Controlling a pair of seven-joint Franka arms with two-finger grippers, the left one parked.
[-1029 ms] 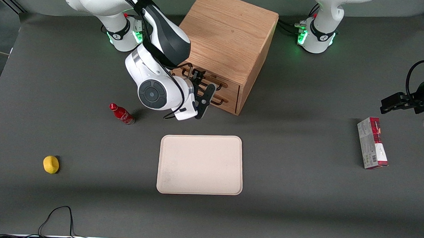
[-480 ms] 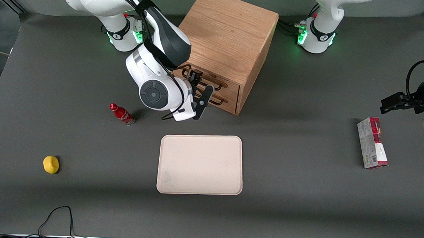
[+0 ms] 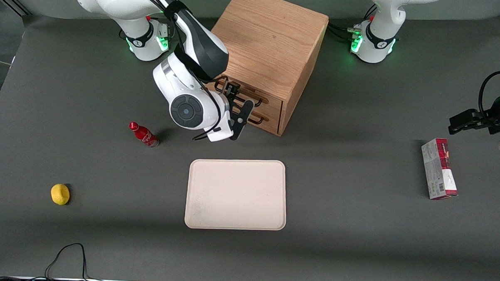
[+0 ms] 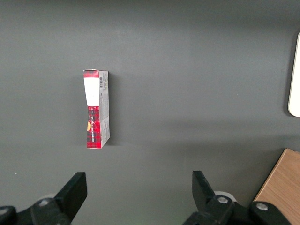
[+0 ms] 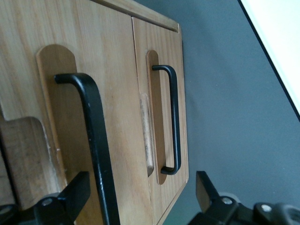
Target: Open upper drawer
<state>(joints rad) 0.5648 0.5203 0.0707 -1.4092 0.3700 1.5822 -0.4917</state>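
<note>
Cabinet: oak cabinet (image 3: 274, 54) stands on the dark table (image 3: 355, 227), its drawer front turned toward the working arm's end and toward the front camera.
Upper drawer: upper drawer (image 3: 245, 95) is the top one of two, shut flush with the cabinet face; its black bar handle (image 5: 96, 140) sits over an oval recess.
Lower drawer: lower drawer (image 5: 161, 117) just below, also shut, with its own black handle (image 5: 172, 119).
Gripper: gripper (image 3: 237, 109) is right in front of the drawer fronts, fingers spread wide. In the wrist view the upper handle runs between the two fingertips (image 5: 75, 192) with no contact seen; nothing pinched.
Tray: beige tray (image 3: 236, 194) lies nearer the front camera than the cabinet, well apart from it.
Bottle: small red bottle (image 3: 143, 134) on the table near the working arm's wrist.
Yellow object: rounded yellow object (image 3: 60, 193) toward the working arm's end, nearer the camera than the bottle.
Box: red-and-grey carton (image 3: 439, 168) lies flat toward the parked arm's end.
</note>
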